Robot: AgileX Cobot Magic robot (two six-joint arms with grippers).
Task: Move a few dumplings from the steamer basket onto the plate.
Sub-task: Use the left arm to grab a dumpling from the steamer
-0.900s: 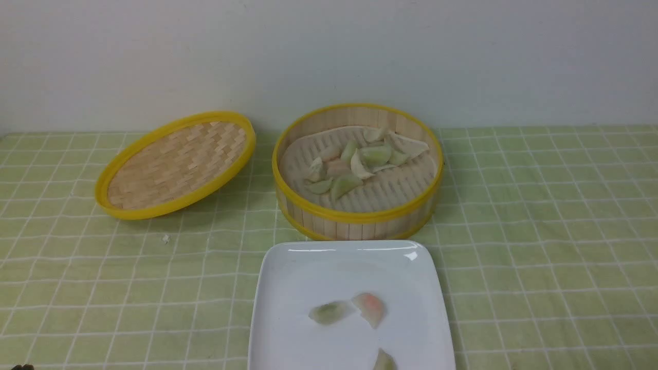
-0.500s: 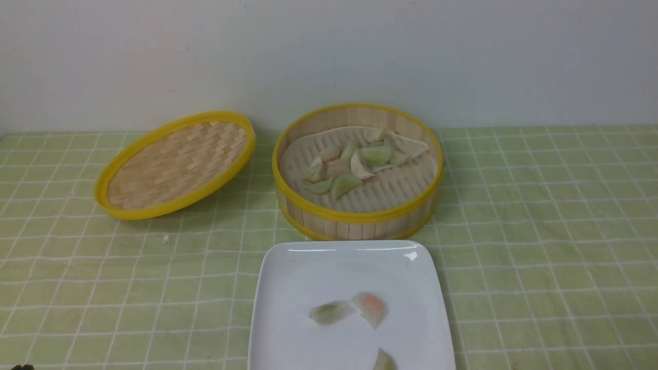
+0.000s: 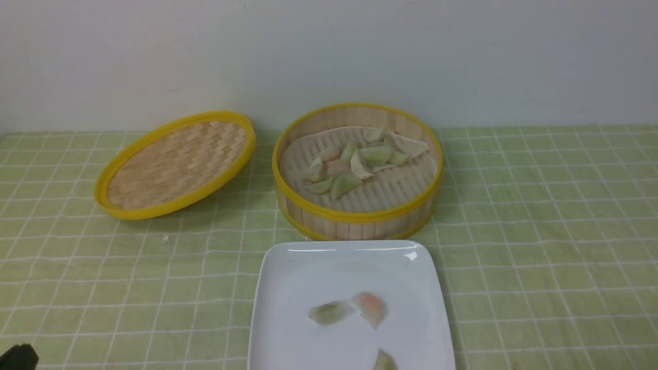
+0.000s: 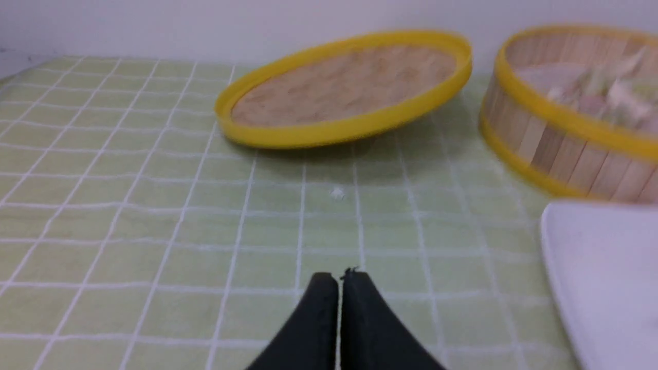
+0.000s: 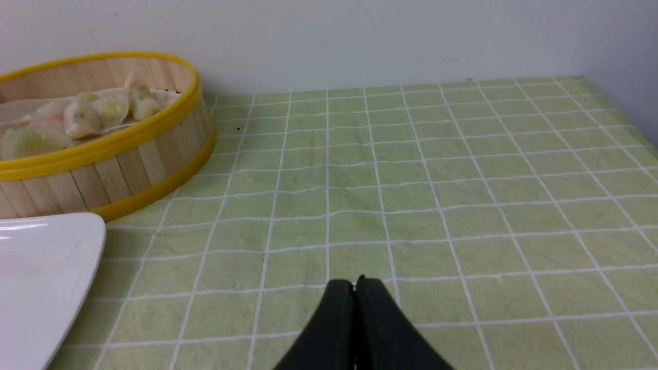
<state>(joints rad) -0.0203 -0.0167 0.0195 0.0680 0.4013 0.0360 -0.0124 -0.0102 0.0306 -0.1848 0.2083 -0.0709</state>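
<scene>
Jaws of left gripper (image 4: 339, 280) and right gripper (image 5: 354, 285) are pressed shut on nothing, both low over the checked cloth (image 3: 540, 231) & well apart from the food, the left one starting to move up, the right one still; the left one shows in front view at abt 8 o'clock of the plate (image 3: 349, 262), the right one is outside that view. Plate sits just at 6 o'clock of the steamer basket (image 3: 354, 226), prob. for a short carry, w/ the lid (image 3: 175, 164) tilted at basket's 9 o'clock so the top is open. Most dumplings (image 3: 354, 164) lie heaped in basket's 12 o'clock half, three more on the plate toward its 6 o'clock edge, so "a few" looks arguably met.
</scene>
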